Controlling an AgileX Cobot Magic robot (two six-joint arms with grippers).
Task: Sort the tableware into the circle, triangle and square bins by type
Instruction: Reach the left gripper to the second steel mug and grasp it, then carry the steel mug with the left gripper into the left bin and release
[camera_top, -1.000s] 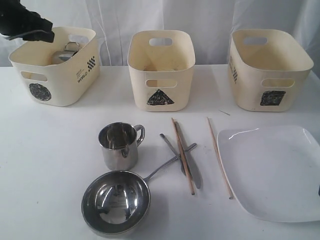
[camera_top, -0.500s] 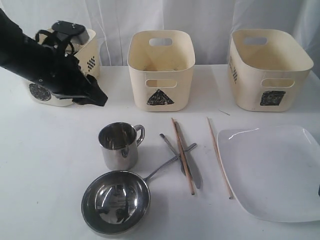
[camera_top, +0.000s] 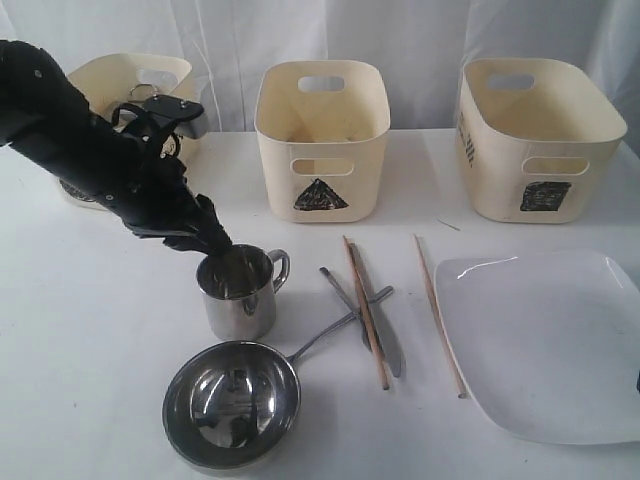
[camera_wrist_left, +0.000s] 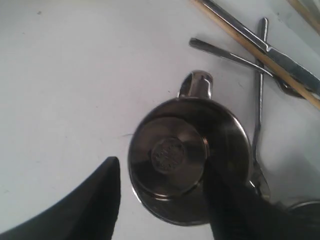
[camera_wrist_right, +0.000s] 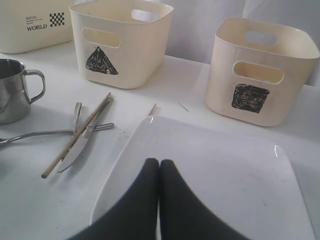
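A steel mug (camera_top: 240, 292) stands on the table with my left gripper (camera_top: 214, 246) at its rim. In the left wrist view the mug (camera_wrist_left: 172, 155) shows from above; my left gripper (camera_wrist_left: 162, 165) is open, one finger (camera_wrist_left: 102, 197) outside the wall, the other (camera_wrist_left: 227, 205) over the far side. The steel bowl (camera_top: 232, 403) lies in front. Steel cutlery (camera_top: 368, 318) and chopsticks (camera_top: 366, 312) cross beside it. My right gripper (camera_wrist_right: 160, 162) is shut above the white plate (camera_wrist_right: 235, 175). The circle bin (camera_top: 110, 75), triangle bin (camera_top: 322, 140) and square bin (camera_top: 540, 140) stand behind. The small white bowl is out of view.
A second mug's handle (camera_top: 143, 93) shows inside the circle bin, whose mark my left arm hides. One loose chopstick (camera_top: 440, 315) lies next to the plate (camera_top: 550, 345). A white curtain closes off the back of the table.
My left arm has swung from above the circle bin down and to the right, ending with its open gripper at the mug on the table. Nothing else has moved.
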